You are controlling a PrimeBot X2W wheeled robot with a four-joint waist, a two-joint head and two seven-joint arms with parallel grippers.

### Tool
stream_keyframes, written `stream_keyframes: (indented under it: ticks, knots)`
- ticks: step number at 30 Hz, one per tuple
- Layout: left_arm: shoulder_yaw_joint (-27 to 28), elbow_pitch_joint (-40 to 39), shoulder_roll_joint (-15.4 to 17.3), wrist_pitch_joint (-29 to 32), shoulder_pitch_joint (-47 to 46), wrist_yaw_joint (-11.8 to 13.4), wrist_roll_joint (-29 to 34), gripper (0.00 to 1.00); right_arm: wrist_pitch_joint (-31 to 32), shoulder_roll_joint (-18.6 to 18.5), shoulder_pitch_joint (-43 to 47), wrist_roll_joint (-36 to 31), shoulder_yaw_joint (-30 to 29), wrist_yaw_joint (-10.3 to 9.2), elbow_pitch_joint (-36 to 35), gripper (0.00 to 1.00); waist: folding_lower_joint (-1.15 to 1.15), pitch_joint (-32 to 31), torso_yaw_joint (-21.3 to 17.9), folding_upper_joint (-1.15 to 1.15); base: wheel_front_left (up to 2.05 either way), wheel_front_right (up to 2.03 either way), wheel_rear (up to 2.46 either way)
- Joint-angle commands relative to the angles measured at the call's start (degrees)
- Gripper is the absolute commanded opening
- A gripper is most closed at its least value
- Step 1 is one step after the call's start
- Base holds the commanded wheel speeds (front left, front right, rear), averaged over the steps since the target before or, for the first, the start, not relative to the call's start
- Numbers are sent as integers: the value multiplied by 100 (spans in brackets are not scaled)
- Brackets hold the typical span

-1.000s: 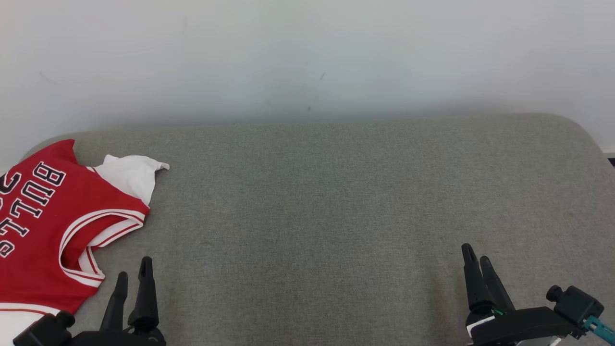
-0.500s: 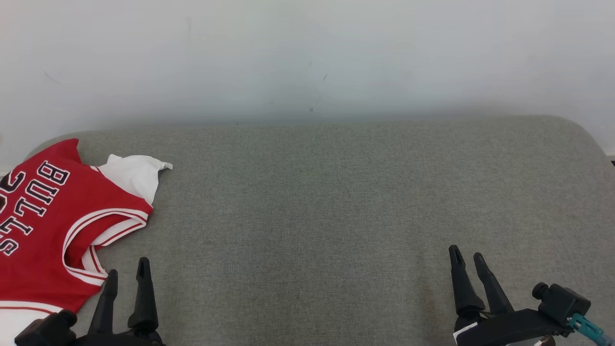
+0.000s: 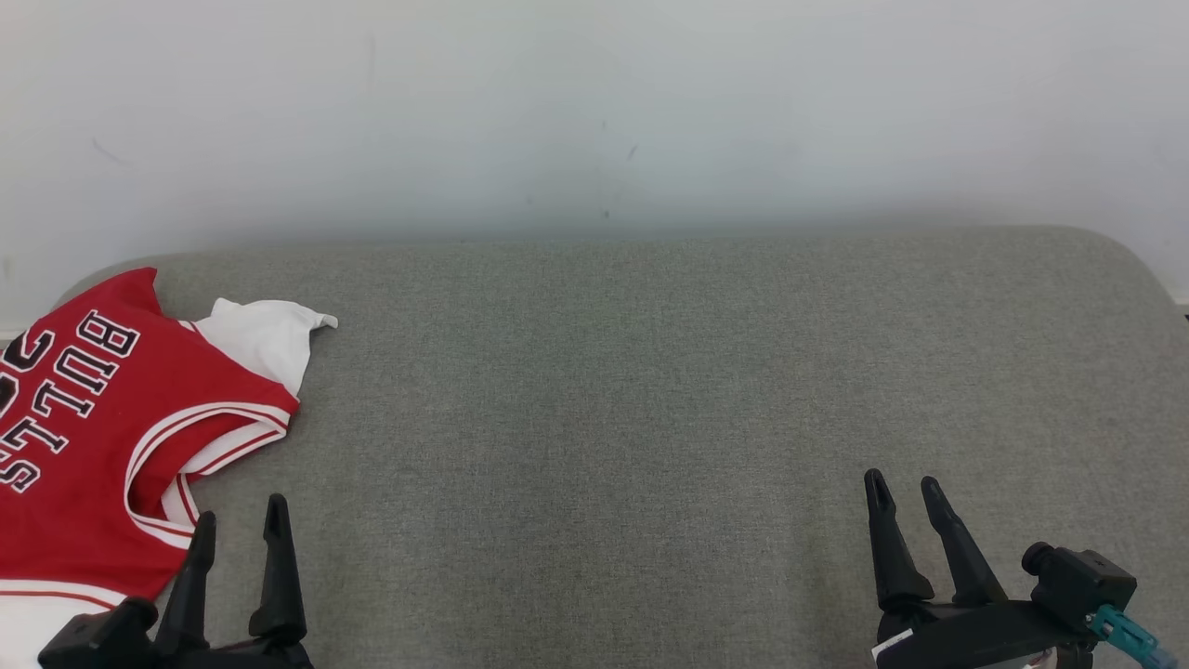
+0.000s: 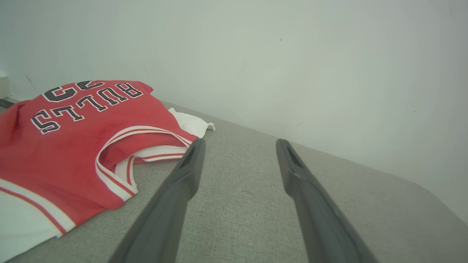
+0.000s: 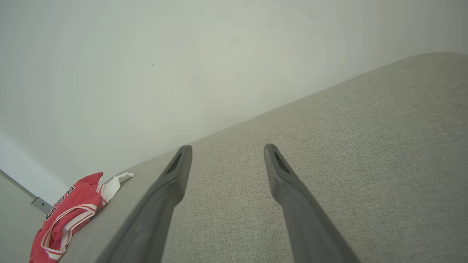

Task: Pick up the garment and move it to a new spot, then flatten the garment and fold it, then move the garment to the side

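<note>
The garment [image 3: 84, 455] is a red basketball jersey with white trim and dark lettering, lying loosely spread at the far left of the grey cushioned surface [image 3: 650, 390]; a white part sticks out at its top right. It also lies left of the fingers in the left wrist view [image 4: 73, 146] and small at the lower left of the right wrist view [image 5: 69, 215]. My left gripper [image 3: 239, 520] stands open just right of the jersey's lower edge, holding nothing. My right gripper [image 3: 901, 492] stands open near the front right, far from the jersey.
A pale wall [image 3: 594, 111] rises directly behind the grey surface. The surface's rounded right end [image 3: 1129, 269] and left end lie near the view's edges. Broad bare cushion stretches between the two grippers.
Both grippers' fingers have stayed wide open. The left gripper rose a little and the right one shifted left. The view slid slightly, so the jersey sits a bit further right.
</note>
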Motion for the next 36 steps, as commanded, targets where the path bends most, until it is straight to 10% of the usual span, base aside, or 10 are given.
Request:
stream_keyframes:
  ticks: [1, 36]
  knots:
    - [-2, -75, 52, -46, 0, 5, 151, 100, -42, -52, 23, -135, -1, -7, -67, 100, -1, -1, -1, 0, 0, 0, 0]
    - [-41, -136, 107, -479, 246, -216, 1676, 100, -473, -65, 213, -1544, -62, -11, -144, 100, -1, -76, 35, 0, 0, 0, 0]
